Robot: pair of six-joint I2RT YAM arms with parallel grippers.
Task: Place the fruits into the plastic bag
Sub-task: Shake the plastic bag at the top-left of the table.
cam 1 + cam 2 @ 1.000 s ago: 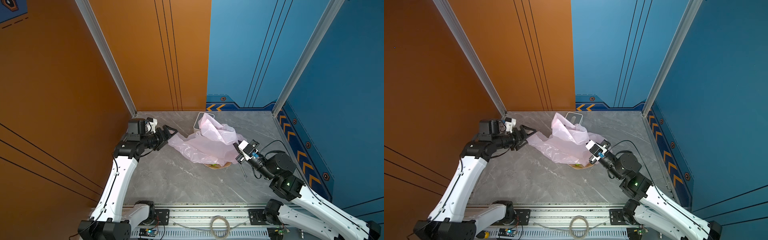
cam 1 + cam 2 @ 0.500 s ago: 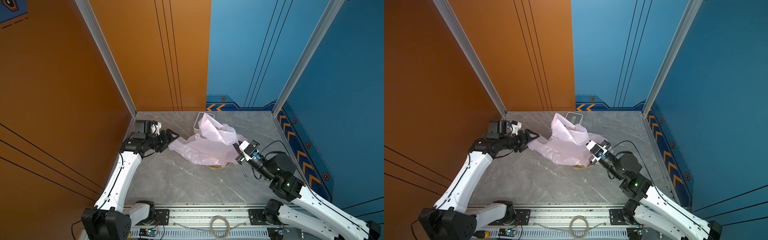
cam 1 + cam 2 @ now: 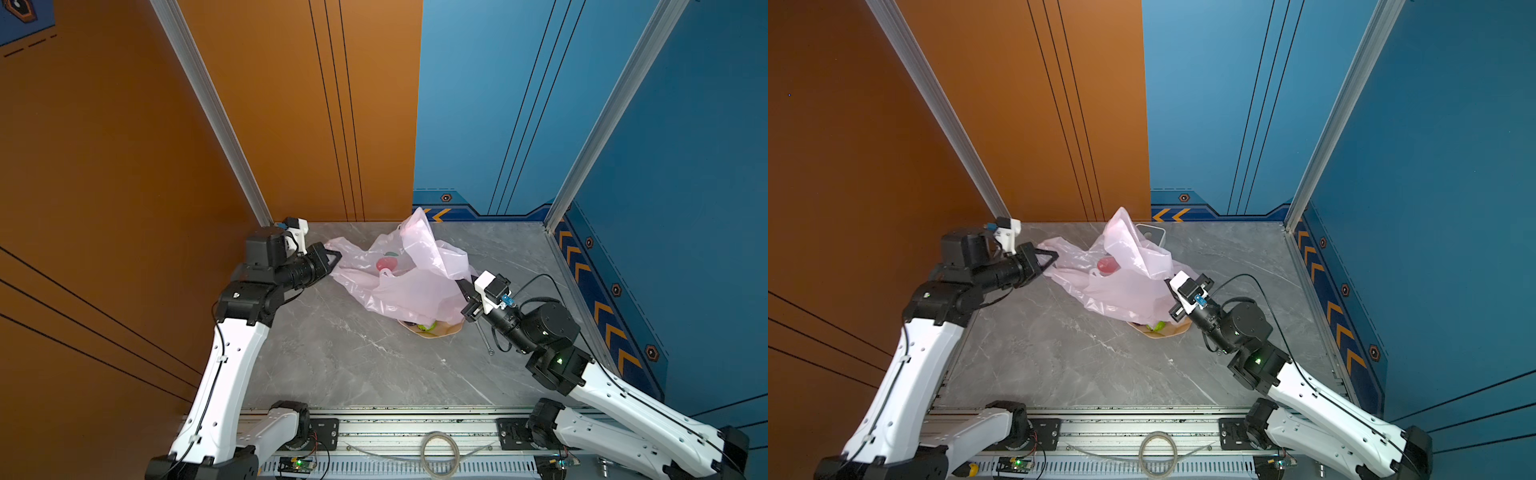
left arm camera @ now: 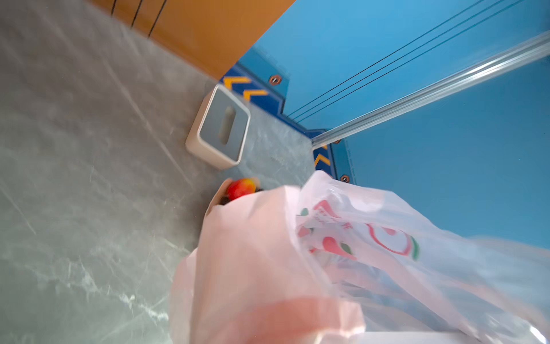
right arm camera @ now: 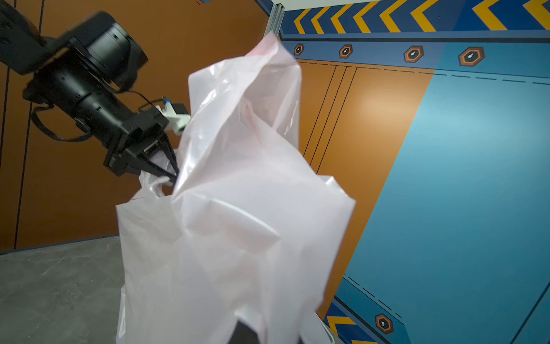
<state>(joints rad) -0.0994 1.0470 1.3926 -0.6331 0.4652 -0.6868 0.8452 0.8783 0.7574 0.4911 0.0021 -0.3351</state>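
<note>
Plainly the packing has barely begun. In both top views the plastic bag sprawls across the middle of the grey surface, strung between the arms. The left tool is pressed together on its edge at centre left of the frame, and the right tool pinches the opposite side at centre right. The fruits appear to lie outside it. A lime-green fruit peeks out on the peach plate under the bag's lower fold, and the left wrist view shows the red-orange mango beyond the film. A red patch showing through the plastic is probably print, though the view is too soft to be sure. Left to do: open the mouth, then load every fruit.
</note>
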